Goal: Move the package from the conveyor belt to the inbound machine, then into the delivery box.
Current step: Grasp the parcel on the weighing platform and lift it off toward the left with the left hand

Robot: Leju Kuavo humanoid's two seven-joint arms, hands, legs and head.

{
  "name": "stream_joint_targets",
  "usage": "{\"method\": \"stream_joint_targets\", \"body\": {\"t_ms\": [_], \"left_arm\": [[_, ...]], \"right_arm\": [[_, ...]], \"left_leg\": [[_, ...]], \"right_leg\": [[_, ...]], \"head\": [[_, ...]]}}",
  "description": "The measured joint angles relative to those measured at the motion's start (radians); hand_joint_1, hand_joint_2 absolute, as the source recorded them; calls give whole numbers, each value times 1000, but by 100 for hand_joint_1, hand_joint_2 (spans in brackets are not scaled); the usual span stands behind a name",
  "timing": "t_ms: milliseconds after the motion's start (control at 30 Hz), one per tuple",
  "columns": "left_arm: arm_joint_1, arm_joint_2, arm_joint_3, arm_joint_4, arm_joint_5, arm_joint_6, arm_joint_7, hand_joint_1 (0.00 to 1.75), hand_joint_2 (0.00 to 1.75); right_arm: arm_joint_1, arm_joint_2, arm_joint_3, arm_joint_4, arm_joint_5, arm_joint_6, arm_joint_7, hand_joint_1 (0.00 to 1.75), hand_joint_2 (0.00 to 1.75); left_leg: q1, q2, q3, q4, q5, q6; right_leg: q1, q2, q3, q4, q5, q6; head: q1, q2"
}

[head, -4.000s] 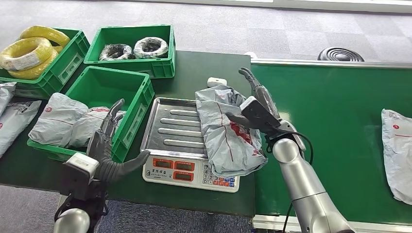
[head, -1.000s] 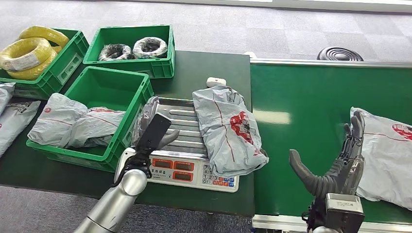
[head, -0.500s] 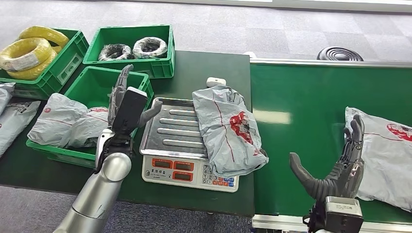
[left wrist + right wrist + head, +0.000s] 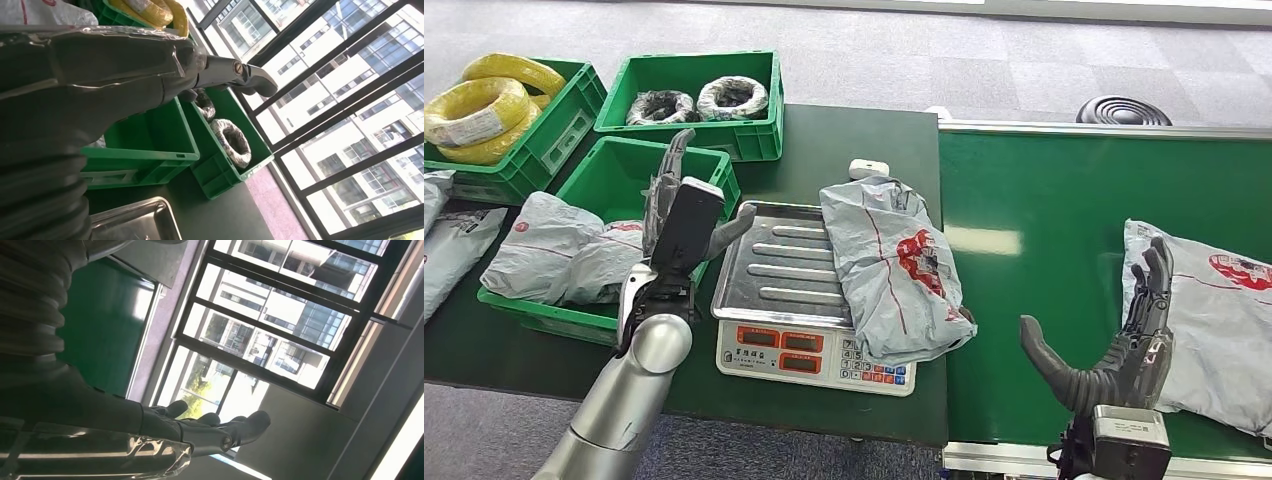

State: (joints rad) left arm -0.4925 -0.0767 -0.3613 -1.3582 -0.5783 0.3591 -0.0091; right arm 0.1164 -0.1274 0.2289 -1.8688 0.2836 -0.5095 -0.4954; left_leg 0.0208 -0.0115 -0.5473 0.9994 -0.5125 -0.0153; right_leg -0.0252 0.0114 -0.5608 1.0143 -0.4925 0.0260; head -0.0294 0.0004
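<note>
Nearest me, my right hand (image 4: 1124,350) hangs empty over the conveyor belt (image 4: 1044,210), fingers spread, just beside a second grey package (image 4: 1214,320) I'm leaving alone. The package (image 4: 894,270) in play lies draped over the right side of the scale (image 4: 809,300), its edge overhanging toward the belt. My left hand (image 4: 686,215) is raised, fingers apart and holding nothing, between the scale and the delivery box (image 4: 639,180) on the worktop (image 4: 844,135). I'd reach across the tray, grip the bag's middle and lift it fully before swinging over the box wall.
</note>
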Motion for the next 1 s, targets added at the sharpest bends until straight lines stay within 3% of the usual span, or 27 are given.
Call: {"method": "stream_joint_targets", "body": {"t_ms": [67, 233, 400, 567, 1000], "left_arm": [[-2, 0, -8, -8, -9, -44, 0, 0, 175], [1, -8, -94, -18, 18, -261, 33, 0, 175], [12, -31, -226, 2, -14, -357, 73, 0, 175], [25, -64, -349, 88, -71, -358, 93, 0, 175], [25, -80, -420, 161, -62, -359, 78, 0, 175]], "right_arm": [[0, 0, 0, 0, -4, 3, -5, 0, 175], [0, -3, 0, 0, -16, 8, -17, 0, 175], [-6, -2, 1, 0, -9, 18, -16, 0, 175], [-25, -1, 2, 4, -3, 24, -11, 0, 175], [-70, -1, 5, 35, -11, 24, -8, 0, 175]], "left_leg": [[0, 0, 0, 0, 0, 0], [0, 0, 0, 0, 0, 0], [-1, 0, 0, 0, -1, 0], [0, 0, 0, 0, -1, 0], [0, 0, 0, 0, -1, 0]], "right_leg": [[0, 0, 0, 0, 0, 0], [0, 0, 0, 0, 0, 0], [0, 0, 0, 0, 0, 0], [0, 0, 0, 0, 0, 0], [0, 0, 0, 0, 0, 0]], "head": [[0, 0], [0, 0], [0, 0], [0, 0], [0, 0]]}}
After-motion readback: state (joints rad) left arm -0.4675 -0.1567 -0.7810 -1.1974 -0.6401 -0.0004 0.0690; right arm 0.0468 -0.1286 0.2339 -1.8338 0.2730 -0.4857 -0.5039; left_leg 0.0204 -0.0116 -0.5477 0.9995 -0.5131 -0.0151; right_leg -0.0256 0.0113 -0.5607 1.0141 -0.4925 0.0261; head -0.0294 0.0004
